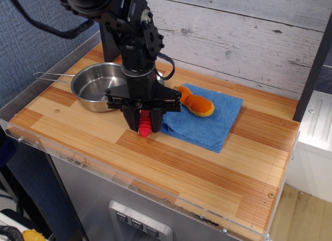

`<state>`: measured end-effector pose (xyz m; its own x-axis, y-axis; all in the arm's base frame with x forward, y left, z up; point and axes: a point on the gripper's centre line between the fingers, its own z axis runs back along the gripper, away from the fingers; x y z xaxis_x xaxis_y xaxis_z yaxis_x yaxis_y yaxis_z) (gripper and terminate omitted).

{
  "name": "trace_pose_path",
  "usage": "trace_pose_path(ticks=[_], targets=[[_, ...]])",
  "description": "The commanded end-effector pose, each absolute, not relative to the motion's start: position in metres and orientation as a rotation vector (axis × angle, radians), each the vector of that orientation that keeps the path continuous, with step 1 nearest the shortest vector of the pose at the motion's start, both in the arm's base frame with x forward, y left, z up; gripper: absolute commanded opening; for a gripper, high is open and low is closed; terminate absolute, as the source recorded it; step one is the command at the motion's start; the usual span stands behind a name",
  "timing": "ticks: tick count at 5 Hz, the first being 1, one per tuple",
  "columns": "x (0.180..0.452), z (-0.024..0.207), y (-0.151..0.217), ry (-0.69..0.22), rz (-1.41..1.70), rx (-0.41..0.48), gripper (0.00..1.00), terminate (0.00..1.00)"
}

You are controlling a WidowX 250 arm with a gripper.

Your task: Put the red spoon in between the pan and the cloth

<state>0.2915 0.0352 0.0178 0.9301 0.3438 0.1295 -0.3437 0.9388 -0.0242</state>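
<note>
My gripper (144, 122) is shut on the red spoon (146, 125). The ribbed red handle shows, poking down from between the fingers, with its tip touching or just above the wooden table. The spoon's metal bowl is partly hidden by the gripper. The gripper hangs over the gap between the steel pan (97, 87) on the left and the blue cloth (207, 119) on the right. The pan's wire handle points left.
An orange plush toy (196, 104) lies on the cloth's far left part. The wooden table (207, 168) has a clear plastic rim along its front and left edges. A dark post stands behind the pan, against a white plank wall.
</note>
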Motion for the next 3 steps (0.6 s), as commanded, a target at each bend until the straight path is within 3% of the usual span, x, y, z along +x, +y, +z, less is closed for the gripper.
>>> trace_pose_path(ticks=[1,2,3], targets=[[0.2929,0.0211,0.0478,-0.158,0.356,0.002,0.00,0.00],[0.2913,0.0179,0.0473,-0.138,0.355,0.000,0.00,0.00],[0.2910,0.0192,0.0450,-0.121,0.348,-0.001,1.00,0.00]])
